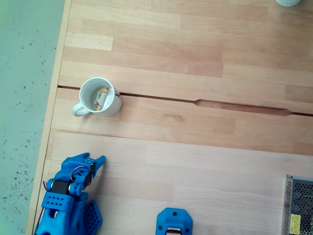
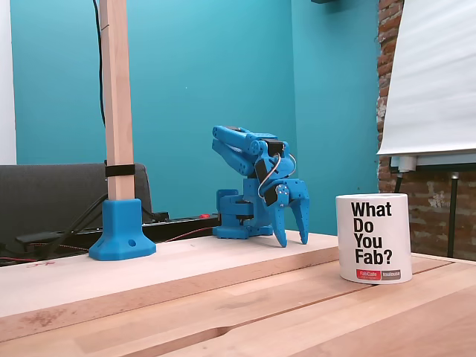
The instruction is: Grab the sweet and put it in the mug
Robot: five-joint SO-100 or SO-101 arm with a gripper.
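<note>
A fixed view shows the sweet (image 1: 101, 97) inside the mug (image 1: 115, 104), the blue hand (image 2: 293, 239) parted and empty.

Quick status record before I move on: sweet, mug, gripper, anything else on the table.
sweet: lying inside the mug, seen from above
mug: white, upright on the wooden table, handle toward the table's left edge in the view from above; prints "What Do You Fab?"
gripper: fingers apart, empty, tips down near the table, clear of the mug
other: blue post base, metal mesh box
task state: sweet appears delivered
</note>
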